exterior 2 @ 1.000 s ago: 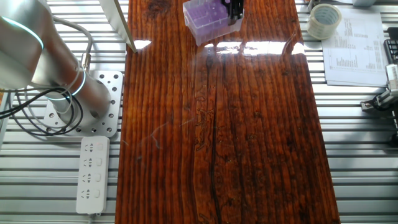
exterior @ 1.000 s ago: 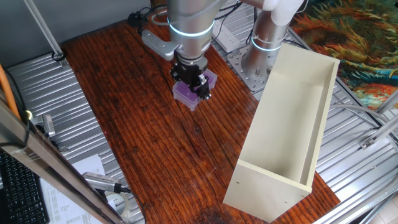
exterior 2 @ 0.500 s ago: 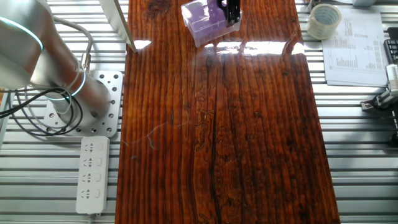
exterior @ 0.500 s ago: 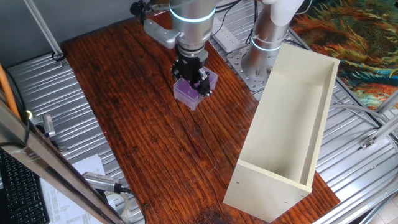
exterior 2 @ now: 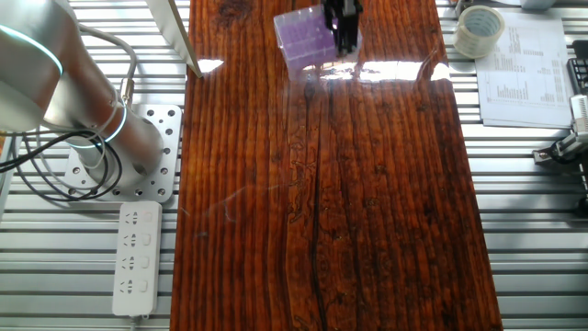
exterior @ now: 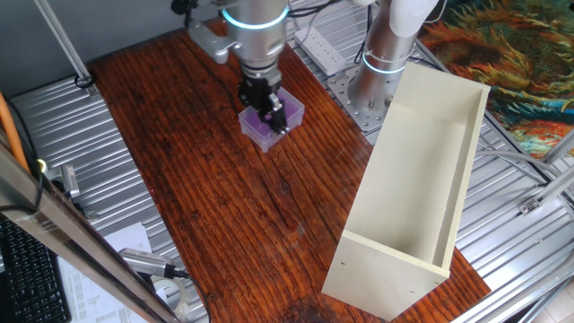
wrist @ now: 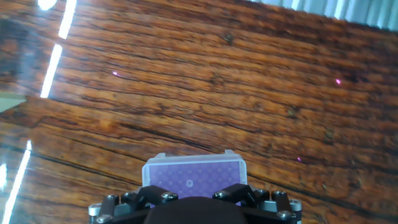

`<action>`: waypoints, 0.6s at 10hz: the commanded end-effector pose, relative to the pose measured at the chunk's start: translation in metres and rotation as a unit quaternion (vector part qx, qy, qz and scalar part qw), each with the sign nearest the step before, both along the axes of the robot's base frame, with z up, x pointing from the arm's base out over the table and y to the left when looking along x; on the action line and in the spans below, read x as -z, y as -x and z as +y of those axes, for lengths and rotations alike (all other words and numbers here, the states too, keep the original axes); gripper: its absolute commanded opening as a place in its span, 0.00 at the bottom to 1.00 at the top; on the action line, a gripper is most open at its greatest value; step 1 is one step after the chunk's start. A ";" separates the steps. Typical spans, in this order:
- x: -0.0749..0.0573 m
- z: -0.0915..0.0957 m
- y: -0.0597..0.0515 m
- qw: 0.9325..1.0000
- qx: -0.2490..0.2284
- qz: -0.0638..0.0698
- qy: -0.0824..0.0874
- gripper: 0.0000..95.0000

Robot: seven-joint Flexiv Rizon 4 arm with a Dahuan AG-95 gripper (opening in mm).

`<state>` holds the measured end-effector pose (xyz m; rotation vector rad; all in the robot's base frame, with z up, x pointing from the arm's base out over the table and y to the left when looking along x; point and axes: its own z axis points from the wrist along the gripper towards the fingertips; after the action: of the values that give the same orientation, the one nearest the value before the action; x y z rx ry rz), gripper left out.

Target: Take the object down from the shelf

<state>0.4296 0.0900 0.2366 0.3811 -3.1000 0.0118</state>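
Purple box [exterior: 267,123] sits gripped in the end effector [exterior: 266,107], whose fingers are closed on its edge, well above the wooden tabletop [exterior: 224,206], well apart from the cream shelf [exterior: 421,188] lying nearby.

Table [exterior: 224,206]: dark wood, glossy, grain ridged. Purple box [exterior: 270,119]: translucent plastic. Shelf [exterior: 414,193]: matt cream panels. Surrounding frame [exterior 2: 83,276]: ribbed metal. Gripper [exterior: 267,109]: black, matt.

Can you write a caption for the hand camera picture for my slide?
The tool grips a purple box above the wooden table.
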 end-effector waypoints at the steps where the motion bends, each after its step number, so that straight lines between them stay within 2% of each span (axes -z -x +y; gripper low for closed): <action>1: 0.008 -0.010 -0.002 0.999 -0.033 -0.007 -0.002 0.00; 5: 0.019 -0.014 -0.007 0.999 -0.034 -0.008 -0.002 0.00; 6: 0.019 -0.014 -0.007 0.999 -0.029 -0.012 -0.018 0.00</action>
<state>0.4358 0.0762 0.2182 0.4881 -3.1157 -0.0163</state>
